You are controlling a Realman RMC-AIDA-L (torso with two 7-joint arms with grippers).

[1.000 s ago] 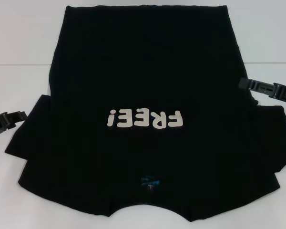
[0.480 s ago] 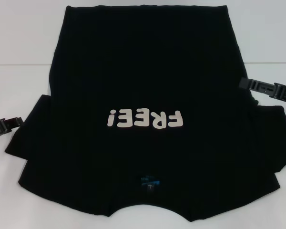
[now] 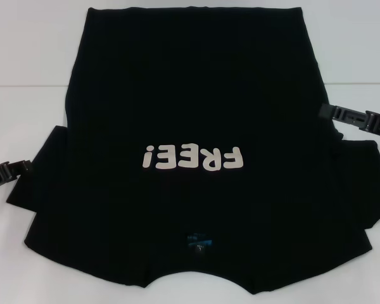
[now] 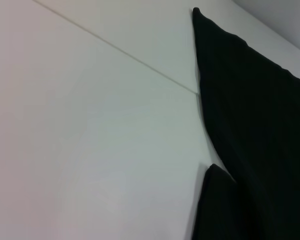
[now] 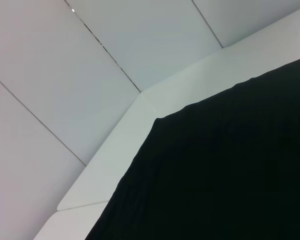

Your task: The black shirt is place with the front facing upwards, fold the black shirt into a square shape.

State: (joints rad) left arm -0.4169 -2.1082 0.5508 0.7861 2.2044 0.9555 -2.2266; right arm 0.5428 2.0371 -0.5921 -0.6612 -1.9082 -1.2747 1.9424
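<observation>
The shirt [image 3: 190,158] lies flat on the white tabletop [image 3: 25,63], front up, and fills most of the head view. Its collar, with the small blue label [image 3: 198,241], is the nearest part, at the robot's edge of the tabletop. Beyond that come the cream letters "FREE!" [image 3: 193,158], upside down from the robot's side. The ends of the two sleeves stick out to either side at about that depth, and the hem lies farthest away.

The left claw [image 3: 16,170] sits low at the left sleeve's outer edge, touching or just beside the cloth. I cannot tell whether its fingers are spread or pressed together. The right claw [image 3: 332,113] reaches in farther back, near where the right sleeve meets the body, at the shirt's side edge. Its fingers are open. Neither wrist view shows fingers, only black cloth on white tabletop.

The sleeves are already folded back under the body, but the body itself is still fully spread. I judge this to be the opening step: the left claw closing in on its side for a first grasp while the right one holds still. The next move calls for a sure pinch on the top layers at each side edge. Then a sleeve and side panel can be lifted and carried inward over the letters without dragging the rest of the shirt askew.
</observation>
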